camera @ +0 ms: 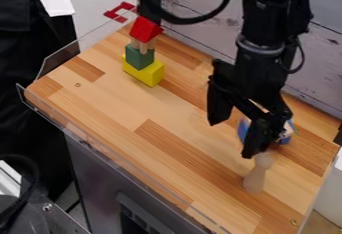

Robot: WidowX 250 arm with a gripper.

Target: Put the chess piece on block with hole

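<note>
Above brown wooden tabletop (100, 103): black two-finger gripper (234, 135), released.
Near one fingertip: pale wooden chess piece (255, 178).
Far left: red-green-yellow block stack (139, 57).

On the wooden tabletop (113, 103), I locate a red triangular block (144, 29) above a green block (139, 57) on a yellow block (152, 75), left of a pale wooden chess piece (255, 178) before a blue object (242, 130).

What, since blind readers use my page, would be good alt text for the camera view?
An open black robot gripper hangs over a wooden table, near a pale chess piece. Partly hidden behind the gripper is a blue object; at upper left stands a yellow, green and red block stack.
</note>
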